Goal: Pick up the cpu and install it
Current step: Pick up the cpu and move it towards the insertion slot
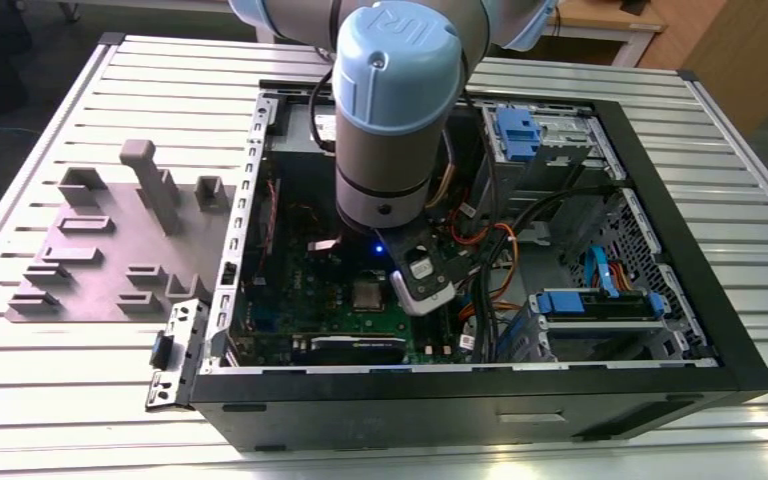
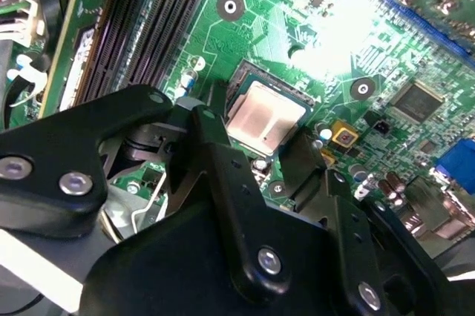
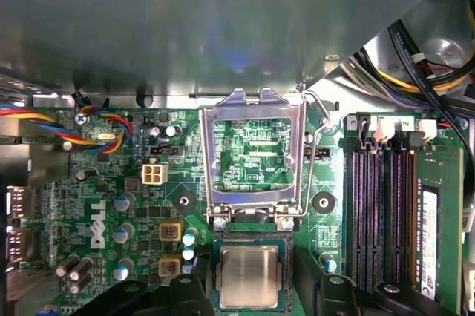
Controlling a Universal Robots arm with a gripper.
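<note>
green motherboard (image 3: 89, 197) below, hand (image 3: 250, 275) hovers spread astride seated cpu (image 3: 250, 279).

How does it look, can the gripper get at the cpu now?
Probably yes. The gripper stands open astride the cpu, and the socket frame is swung up, so nothing covers the chip.

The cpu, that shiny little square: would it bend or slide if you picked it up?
Probably stiff: the cpu looks like a flat metal-topped slab. Its smooth top may be slippery. Being flat and small, it likely weighs little.
</note>
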